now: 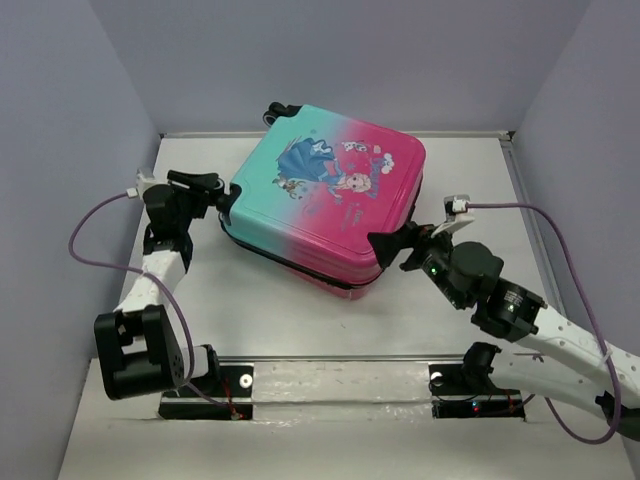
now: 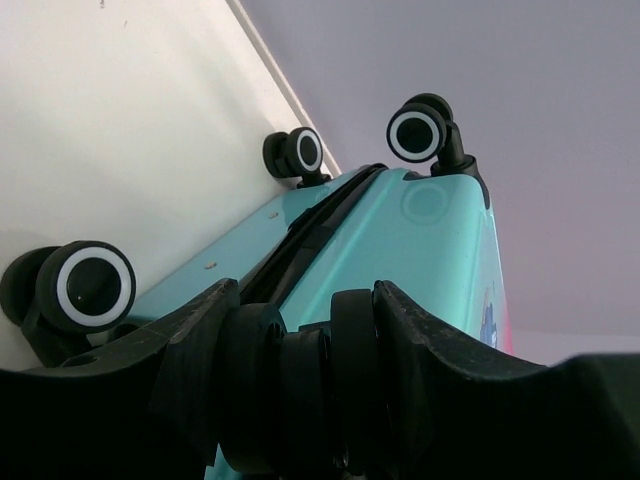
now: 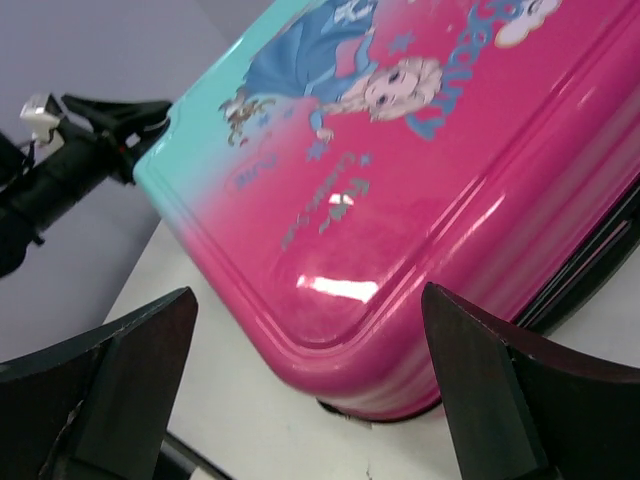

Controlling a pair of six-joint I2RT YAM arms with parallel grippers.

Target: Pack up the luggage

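**Suitcase [image 1: 325,195] gripped by one wheel [image 2: 290,385]; right jaws wide at the pink corner**

Closed and flat on the table [image 1: 300,320], printed side up, turned at an angle: teal end toward the left and the far wall, pink end toward the near right.

At the teal end, the left gripper [image 1: 226,203], jaws drawn partway in and clamped on that black wheel, a finger pressed against each side of it. In the left wrist view, teal shell and black zipper band just beyond the fingertips, and three more black-and-white wheels farther off, none of them touched.

At the near pink corner, the right gripper [image 1: 395,250], jaws spread as wide as can be, with nothing held. In the right wrist view, the rounded pink corner between the two dark fingers [image 3: 130,370] and a little ahead of them, with a gap on either side. From above, the same gripper just beside that corner, pointing in toward the shell.
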